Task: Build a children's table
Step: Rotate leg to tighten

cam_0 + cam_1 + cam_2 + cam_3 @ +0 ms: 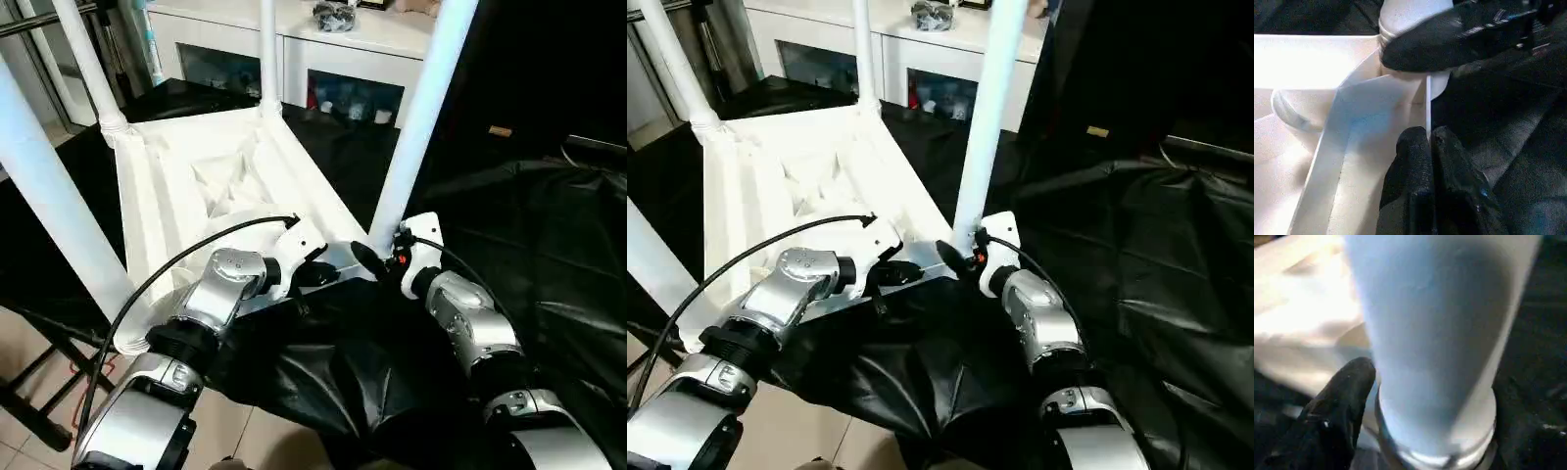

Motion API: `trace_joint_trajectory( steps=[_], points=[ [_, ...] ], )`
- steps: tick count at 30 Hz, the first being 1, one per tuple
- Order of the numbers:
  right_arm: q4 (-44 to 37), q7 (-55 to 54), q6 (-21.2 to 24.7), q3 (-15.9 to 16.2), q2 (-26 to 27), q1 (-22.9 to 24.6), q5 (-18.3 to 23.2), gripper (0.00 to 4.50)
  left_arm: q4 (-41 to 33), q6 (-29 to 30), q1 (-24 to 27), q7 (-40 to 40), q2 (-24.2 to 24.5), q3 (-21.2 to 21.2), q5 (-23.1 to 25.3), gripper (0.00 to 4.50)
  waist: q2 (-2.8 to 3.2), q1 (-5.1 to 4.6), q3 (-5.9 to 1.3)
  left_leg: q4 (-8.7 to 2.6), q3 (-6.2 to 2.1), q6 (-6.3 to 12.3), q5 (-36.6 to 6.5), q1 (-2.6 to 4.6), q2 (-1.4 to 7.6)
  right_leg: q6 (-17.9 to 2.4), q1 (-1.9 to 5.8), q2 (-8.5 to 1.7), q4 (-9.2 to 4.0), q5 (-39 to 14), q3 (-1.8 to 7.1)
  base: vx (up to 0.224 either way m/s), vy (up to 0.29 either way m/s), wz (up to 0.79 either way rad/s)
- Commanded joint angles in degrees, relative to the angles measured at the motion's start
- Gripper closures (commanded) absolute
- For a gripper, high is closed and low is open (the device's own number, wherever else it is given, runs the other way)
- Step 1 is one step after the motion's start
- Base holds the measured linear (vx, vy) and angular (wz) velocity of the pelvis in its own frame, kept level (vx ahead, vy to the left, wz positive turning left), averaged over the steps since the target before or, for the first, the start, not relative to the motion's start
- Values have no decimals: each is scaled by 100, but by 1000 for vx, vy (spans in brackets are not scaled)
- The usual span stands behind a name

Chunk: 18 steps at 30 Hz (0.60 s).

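1. Crinkled black plastic sheet (549, 245) spread wide over the work surface, glossy, heavily creased.
2. Behind that sheet, long white cabinet with glass doors (343, 93), small items dimly visible inside.
3. On the cabinet's top, small grey-black tangled object (335, 14), too unclear to identify.
4. Below the sheet's near edge, beige tiled floor (265, 436).

Ahead of you a white cabinet (294, 49) with glass doors stands against the far side. Black sheeting (549, 255) drapes the counter, and pale floor tiles (29, 343) show lower left.
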Motion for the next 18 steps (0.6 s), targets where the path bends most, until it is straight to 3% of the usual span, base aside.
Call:
trace_joint_trajectory(
  steps=[1,8,15,18],
  points=[
    [-226,971,-99,527,-19,32,32,73,-196,-213,125,-515,-69,-148,-259,450,-23,12,-324,-365,-39,152,-1402,46,146,-1076,270,-384,-454,-1171,253,0,0,0],
    [-777,2674,-152,860,-700,235,183,73,-315,-429,241,-1461,501,-267,-320,450,-24,91,-331,-331,-10,370,-1093,39,174,-1255,276,-352,-375,-592,240,0,0,0],
    [-1007,3527,163,1047,-1063,327,254,73,-231,-587,208,-2082,882,-264,-332,450,-28,112,-322,-347,-14,240,-1268,53,190,-1283,258,-375,-385,-893,240,0,0,0],
    [-1036,3663,286,1017,-1088,334,342,97,-240,-592,195,-2226,971,-245,-382,450,-37,117,-327,-343,-14,228,-1209,52,186,-1332,267,-371,-367,-768,238,0,0,0]
  ],
)
